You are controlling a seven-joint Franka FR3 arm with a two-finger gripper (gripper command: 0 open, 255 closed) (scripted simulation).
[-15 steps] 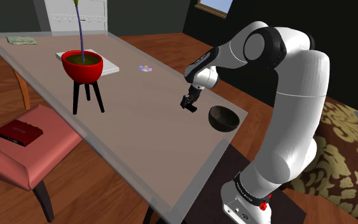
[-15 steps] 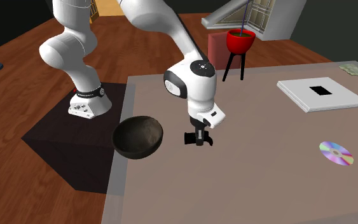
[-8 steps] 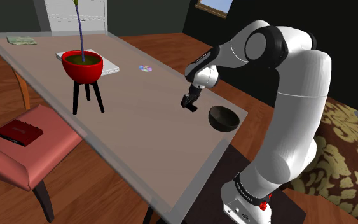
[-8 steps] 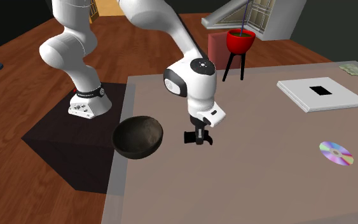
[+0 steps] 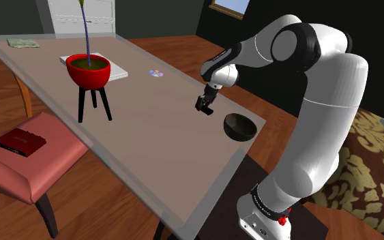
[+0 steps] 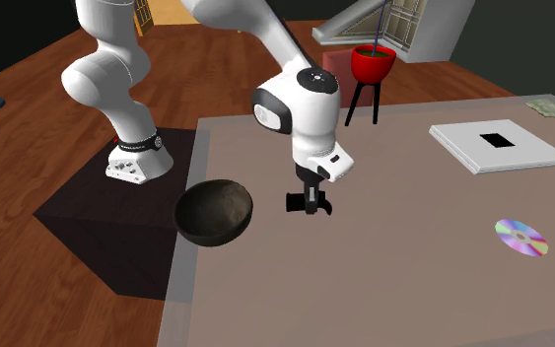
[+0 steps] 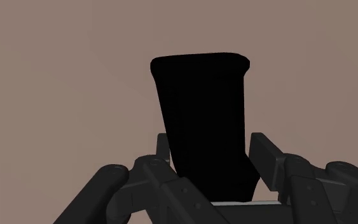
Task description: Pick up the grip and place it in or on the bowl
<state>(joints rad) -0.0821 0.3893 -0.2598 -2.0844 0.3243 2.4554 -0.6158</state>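
The grip is a black, flat-topped piece clasped between my two black fingers. My gripper hangs a little above the brown table, shut on the grip. The dark round bowl sits at the table's edge toward the stand, to the shoulder view's lower right of the gripper. In the second exterior view the bowl lies to the left of the gripper, about a hand's width away. The grip hangs clear of the bowl.
A red plant pot on black legs stands near the table's long edge, with a white flat slab and a shiny disc beyond the gripper. A red-cushioned chair holding a red book stands beside the table's long edge.
The arm has risen, lifting the gripper and the held grip a little higher off the table. The bowl has not moved.
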